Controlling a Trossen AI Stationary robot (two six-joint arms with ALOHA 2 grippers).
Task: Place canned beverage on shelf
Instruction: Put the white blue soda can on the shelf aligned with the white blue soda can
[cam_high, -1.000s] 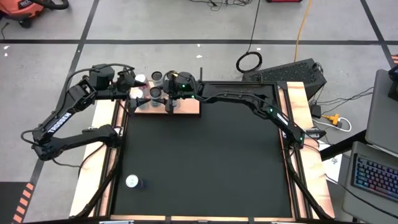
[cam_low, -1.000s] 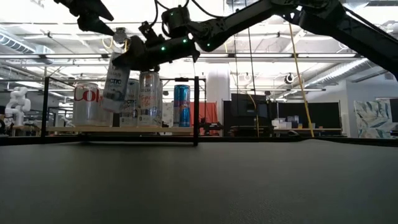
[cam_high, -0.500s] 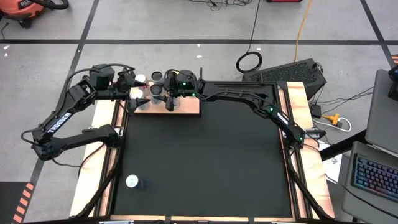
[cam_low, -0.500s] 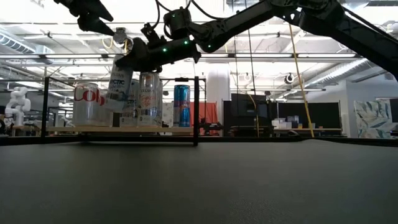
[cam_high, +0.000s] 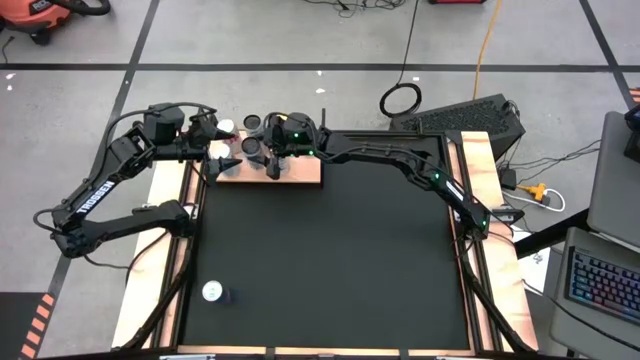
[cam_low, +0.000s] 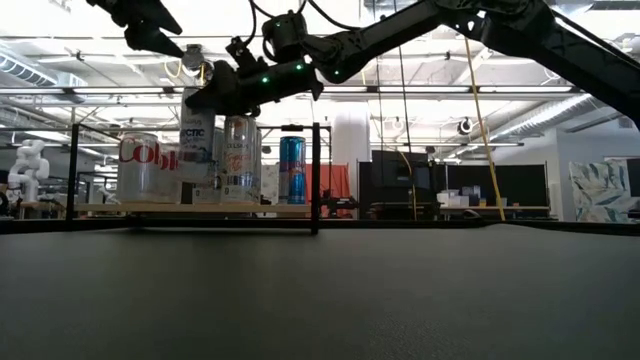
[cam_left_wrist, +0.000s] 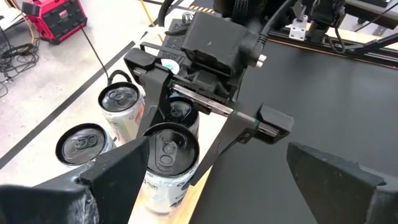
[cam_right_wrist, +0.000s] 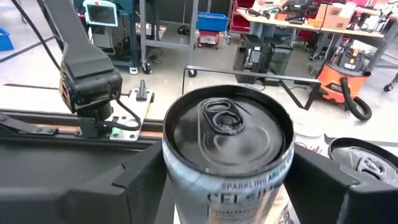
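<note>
Grey concrete floor surrounds the black-matted worktop (cam_high: 330, 260), at whose upper left edge the shelf (cam_high: 300, 174) is seen.

At far left of the high view the left gripper (cam_high: 222, 146) is held just beside the shelf, its fingers (cam_left_wrist: 112, 171) spread and holding nothing.

The lowering step is judged to be in hand: the canned beverage (cam_right_wrist: 227, 162) is held upright just above the shelf, between the right gripper's (cam_high: 256, 150) fingers (cam_right_wrist: 140, 177), which are closed on it.

Next, setting the can down on the shelf and releasing it is called for.

Other cans crowd the board: a red-lettered can (cam_low: 140, 165), a clear-labelled can (cam_low: 240, 160) and a blue can (cam_low: 291, 170). Any of them could be knocked.

A lone can (cam_high: 213, 292) is left at lower left.
</note>
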